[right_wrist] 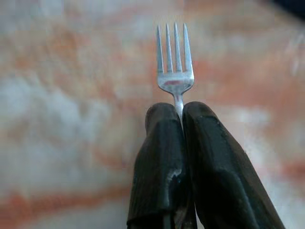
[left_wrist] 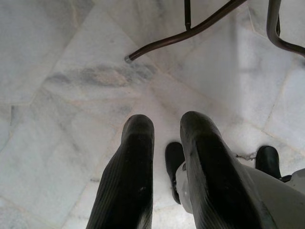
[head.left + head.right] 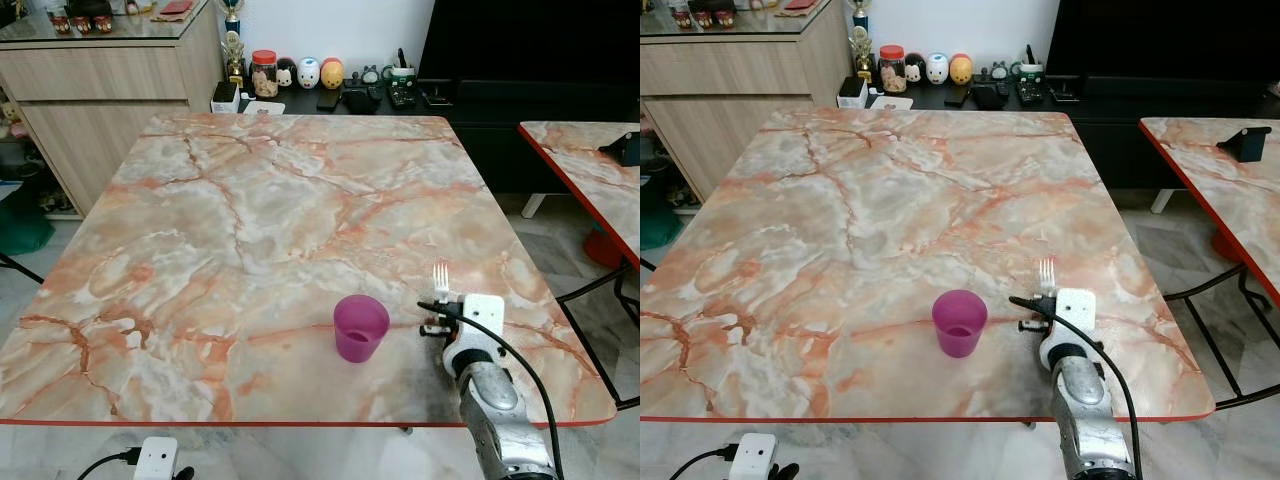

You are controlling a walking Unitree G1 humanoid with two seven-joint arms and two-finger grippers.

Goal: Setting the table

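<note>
A pink-veined marble table stands before me. Near its front edge is a purple cup, upright and empty as far as I can see. Just right of the cup, my right gripper is shut on the handle of a silver fork, whose tines point away from me, low over the tabletop. My left gripper hangs beside the table over the pale floor, open with a narrow gap and nothing in it.
A second marble table stands to the right, with a black object on it. Behind are a wooden sideboard and a low black cabinet with jars and figurines. Dark metal chair legs cross the floor near my left arm.
</note>
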